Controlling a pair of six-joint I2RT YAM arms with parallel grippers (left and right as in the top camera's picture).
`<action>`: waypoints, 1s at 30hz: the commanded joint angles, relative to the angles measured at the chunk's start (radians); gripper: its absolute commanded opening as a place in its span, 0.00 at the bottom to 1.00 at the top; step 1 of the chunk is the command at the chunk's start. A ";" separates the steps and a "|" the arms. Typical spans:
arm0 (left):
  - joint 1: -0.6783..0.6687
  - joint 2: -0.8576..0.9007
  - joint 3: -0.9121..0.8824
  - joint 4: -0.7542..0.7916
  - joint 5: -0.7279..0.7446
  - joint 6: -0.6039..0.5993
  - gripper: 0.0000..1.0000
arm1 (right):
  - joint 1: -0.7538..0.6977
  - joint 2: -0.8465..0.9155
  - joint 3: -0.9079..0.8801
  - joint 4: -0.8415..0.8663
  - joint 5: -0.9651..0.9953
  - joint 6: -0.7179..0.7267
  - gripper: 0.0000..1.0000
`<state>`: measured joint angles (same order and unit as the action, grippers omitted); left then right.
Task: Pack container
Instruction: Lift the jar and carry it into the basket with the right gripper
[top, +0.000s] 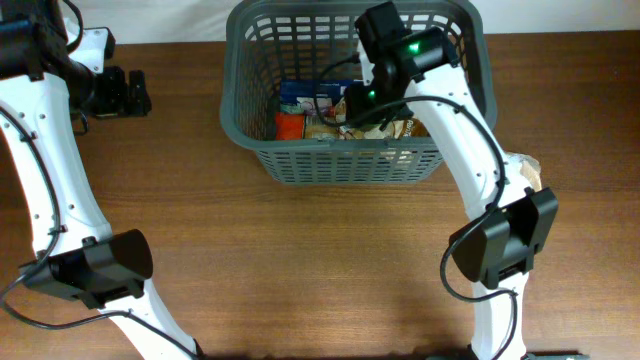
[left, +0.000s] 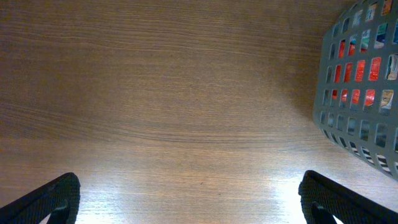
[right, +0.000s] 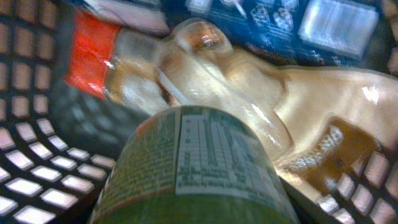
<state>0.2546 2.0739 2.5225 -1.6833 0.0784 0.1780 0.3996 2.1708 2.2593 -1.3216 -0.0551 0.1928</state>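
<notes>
The container is a large dark grey lattice basket (top: 350, 165) at the back middle of the table. It holds a blue packet (top: 305, 95), a red-ended packet (top: 290, 125) and tan packets. My right gripper (top: 357, 105) is down inside the basket. In the right wrist view it holds a green-labelled jar (right: 199, 168) just above a tan packet (right: 298, 118); its fingers are hidden by the jar. My left gripper (top: 125, 92) is open and empty over bare wood at the far left (left: 186, 205). The basket's corner also shows in the left wrist view (left: 364, 93).
A tan packet (top: 527, 172) lies on the table right of the basket, partly behind my right arm. The basket's lattice wall (right: 25, 180) is close on the left of the jar. The wooden table (top: 300, 260) spreads in front of the basket.
</notes>
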 joint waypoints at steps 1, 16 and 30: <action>0.003 -0.011 -0.005 -0.001 0.004 -0.008 0.99 | 0.031 -0.004 -0.042 0.105 -0.057 -0.032 0.04; 0.003 -0.011 -0.005 -0.001 0.004 -0.008 0.99 | 0.063 -0.035 -0.202 0.209 -0.132 -0.074 0.77; 0.003 -0.011 -0.005 -0.001 0.004 -0.008 0.99 | -0.031 -0.053 0.573 -0.186 0.255 -0.073 0.99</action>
<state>0.2546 2.0743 2.5217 -1.6840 0.0788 0.1780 0.4370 2.1605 2.6522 -1.4471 0.0010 0.1165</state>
